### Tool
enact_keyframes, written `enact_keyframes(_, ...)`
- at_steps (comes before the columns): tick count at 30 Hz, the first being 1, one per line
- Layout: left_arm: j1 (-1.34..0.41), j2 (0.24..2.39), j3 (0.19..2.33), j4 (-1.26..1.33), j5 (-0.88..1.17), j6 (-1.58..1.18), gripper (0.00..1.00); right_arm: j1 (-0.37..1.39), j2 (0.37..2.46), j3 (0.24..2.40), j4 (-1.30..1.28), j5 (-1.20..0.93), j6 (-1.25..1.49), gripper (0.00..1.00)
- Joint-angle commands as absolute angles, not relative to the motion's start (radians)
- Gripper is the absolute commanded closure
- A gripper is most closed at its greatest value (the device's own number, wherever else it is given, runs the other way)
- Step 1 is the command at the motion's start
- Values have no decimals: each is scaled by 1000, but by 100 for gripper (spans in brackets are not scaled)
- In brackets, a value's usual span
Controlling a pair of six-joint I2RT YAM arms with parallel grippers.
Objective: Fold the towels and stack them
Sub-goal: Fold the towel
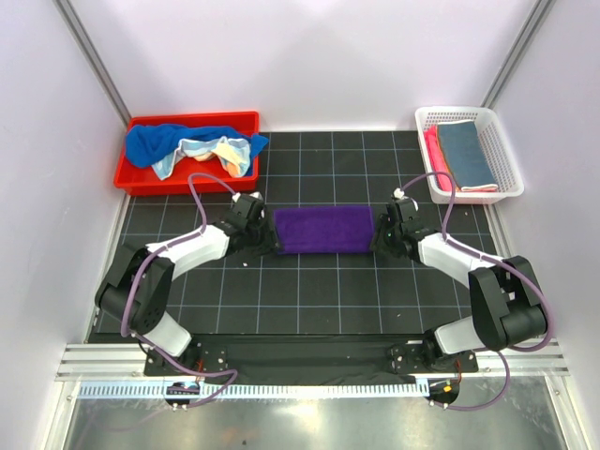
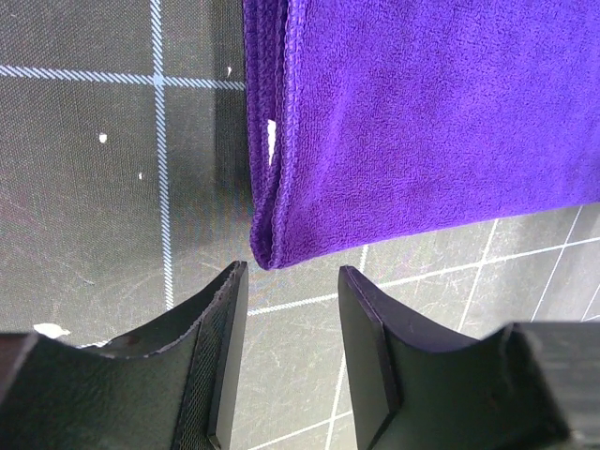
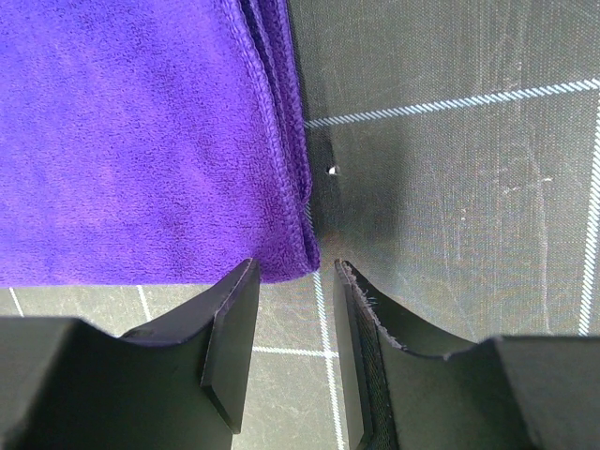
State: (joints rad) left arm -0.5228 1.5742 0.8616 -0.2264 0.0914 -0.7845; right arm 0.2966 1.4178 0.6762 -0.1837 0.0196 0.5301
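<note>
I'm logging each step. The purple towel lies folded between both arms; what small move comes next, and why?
Probably ease each gripper forward over a corner of the purple towel, then close. The left gripper and right gripper stand open, a towel corner just ahead of each, ungripped.

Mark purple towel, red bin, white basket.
purple towel (image 1: 323, 230), top view, centre of top face
red bin (image 1: 202, 118), top view, far rim
white basket (image 1: 508, 159), top view, right wall

You are looking past the left hand (image 2: 291, 274): its jaws are standing apart, holding nothing, just short of the folded purple towel (image 2: 422, 122) lying on the gridded desk (image 2: 94, 187).
</note>
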Motion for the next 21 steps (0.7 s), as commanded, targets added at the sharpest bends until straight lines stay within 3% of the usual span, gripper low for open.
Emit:
enact_keyframes(1,-526,1563,876,-186,89,-796,53,290,1384,687,-147,14,540,56)
enact_keyframes(21,-522,1641,897,-137,83,-811,59,278,1448,652,-74,-57,572,55)
